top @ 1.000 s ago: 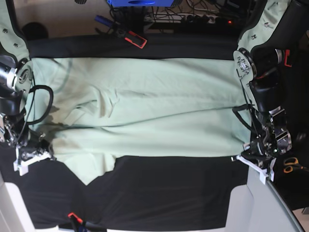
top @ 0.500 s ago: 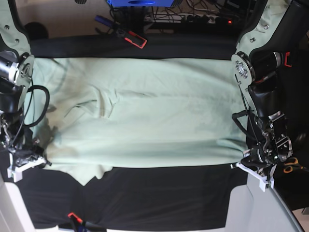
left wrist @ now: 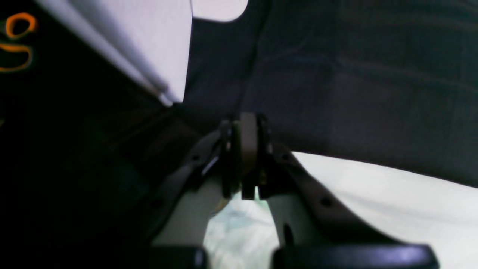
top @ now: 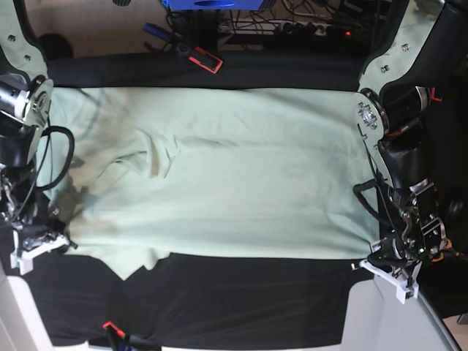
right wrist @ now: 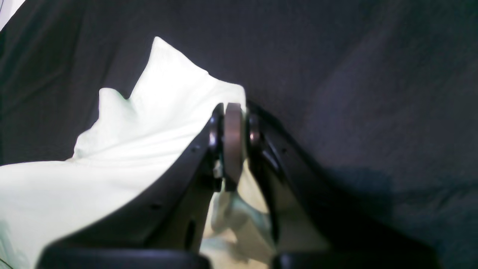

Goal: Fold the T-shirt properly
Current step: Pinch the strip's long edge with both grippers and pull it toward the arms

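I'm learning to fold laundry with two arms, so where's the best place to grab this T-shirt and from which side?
Grip the T-shirt at its two near-edge corners, one per pincer, coming in from the outer sides. It lies spread flat on the dark cloth, so that straight near edge offers the corners. The left pincer and right pincer are already shut there.
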Tool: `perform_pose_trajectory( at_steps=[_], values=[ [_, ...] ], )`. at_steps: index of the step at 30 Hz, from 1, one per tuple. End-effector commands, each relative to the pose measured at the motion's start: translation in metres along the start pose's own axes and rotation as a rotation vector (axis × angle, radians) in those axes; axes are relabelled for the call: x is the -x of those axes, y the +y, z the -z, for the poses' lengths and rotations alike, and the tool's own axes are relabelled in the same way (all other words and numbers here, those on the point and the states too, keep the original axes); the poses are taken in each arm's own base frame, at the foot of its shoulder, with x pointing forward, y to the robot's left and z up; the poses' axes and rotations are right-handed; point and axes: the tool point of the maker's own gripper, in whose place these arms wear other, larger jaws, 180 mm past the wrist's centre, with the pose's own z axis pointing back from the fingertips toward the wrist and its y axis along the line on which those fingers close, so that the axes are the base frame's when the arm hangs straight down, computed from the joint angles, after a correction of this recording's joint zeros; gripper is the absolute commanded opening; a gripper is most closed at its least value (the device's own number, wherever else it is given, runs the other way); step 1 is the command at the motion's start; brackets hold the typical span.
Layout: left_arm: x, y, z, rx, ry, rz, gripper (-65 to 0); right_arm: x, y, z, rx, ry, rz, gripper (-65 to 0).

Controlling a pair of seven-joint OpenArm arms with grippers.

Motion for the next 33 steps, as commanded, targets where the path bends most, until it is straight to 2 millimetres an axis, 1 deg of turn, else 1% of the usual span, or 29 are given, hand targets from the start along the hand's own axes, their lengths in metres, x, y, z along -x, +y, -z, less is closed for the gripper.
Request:
perform_pose_trajectory(
  at_steps=[1, 4, 7, 11, 17, 19, 20, 22, 24, 26, 27, 32, 33],
  values=[
    [-0.033, 0.006, -0.007, -0.012, -0.081, 0.001, -65.0, -0.040, 0.000, -0.006, -0.004, -0.098, -0.021, -65.0],
    [-0.030, 0.006, -0.007, -0.013, -0.077, 0.002, -65.0, -0.044, 0.002, -0.008, -0.007, -0.111, -0.029, -65.0],
    [-0.028, 0.006, -0.006, -0.013, -0.072, 0.002, -65.0, -0.045, 0.002, -0.008, -0.007, -0.113, -0.029, -65.0],
    [-0.028, 0.006, -0.006, -0.013, -0.072, 0.002, -65.0, -0.050, 0.001, -0.008, -0.007, -0.152, -0.026, -65.0],
    [-0.029, 0.007, -0.007, -0.015, -0.076, 0.001, -65.0, -0.043, -0.002, -0.009, -0.005, -0.143, -0.031, -65.0],
    [-0.027, 0.006, -0.006, -0.013, -0.072, 0.001, -65.0, -0.038, 0.001, -0.010, -0.033, -0.134, -0.045, -65.0],
    [-0.019, 0.007, -0.005, -0.015, -0.059, 0.002, -65.0, -0.036, 0.005, -0.010, -0.056, -0.131, -0.055, -65.0],
    [-0.013, 0.010, -0.007, -0.022, -0.060, 0.008, -65.0, -0.032, 0.008, -0.011, -0.081, -0.124, -0.067, -65.0],
    [-0.006, 0.009, -0.011, -0.029, -0.068, 0.019, -65.0, -0.024, 0.007, -0.012, -0.088, -0.109, -0.072, -65.0],
    [0.000, 0.011, -0.016, -0.040, -0.077, 0.042, -65.0, -0.023, 0.006, -0.012, -0.091, -0.108, -0.074, -65.0],
    [0.005, 0.013, -0.018, -0.046, -0.076, 0.048, -65.0, -0.020, 0.005, -0.013, -0.089, -0.102, -0.075, -65.0],
    [0.028, 0.014, -0.018, -0.051, -0.044, 0.056, -65.0, -0.015, 0.004, -0.013, -0.088, -0.095, -0.074, -65.0],
    [0.034, 0.015, -0.019, -0.053, -0.036, 0.059, -65.0, -0.010, 0.003, -0.013, -0.095, -0.087, -0.077, -65.0]
  ],
)
